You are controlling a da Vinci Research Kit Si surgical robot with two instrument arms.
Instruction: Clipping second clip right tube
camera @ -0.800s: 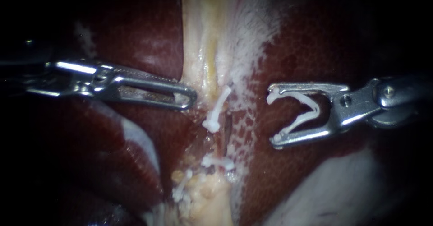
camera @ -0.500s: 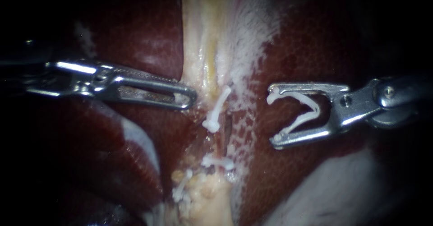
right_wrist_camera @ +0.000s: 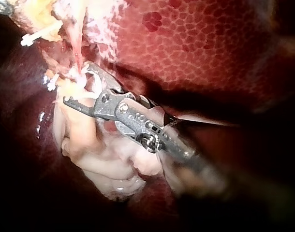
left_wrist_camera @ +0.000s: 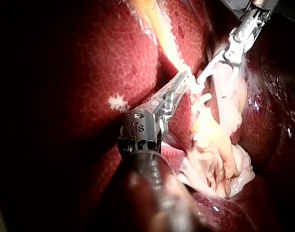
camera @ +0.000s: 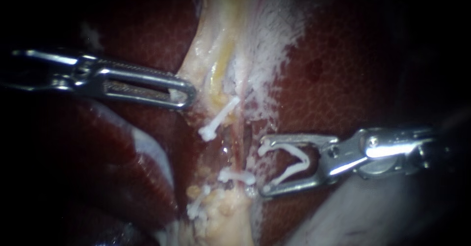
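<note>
Endoscope view: a white clip [camera: 290,161] is held by the right instrument [camera: 263,166], jaws spread, just beside the tube [camera: 239,152]; pale tissue [camera: 211,64] is pinched by the left instrument [camera: 189,93].

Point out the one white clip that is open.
The V-shaped clip in the right instrument; the upper clip, middle clip and lowest clip are closed flat.

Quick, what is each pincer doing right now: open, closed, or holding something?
Left instrument: pincer shut on the pale tissue at its tip.
Right instrument: pincer spread wide, holding an open white clip between its two sides.
</note>
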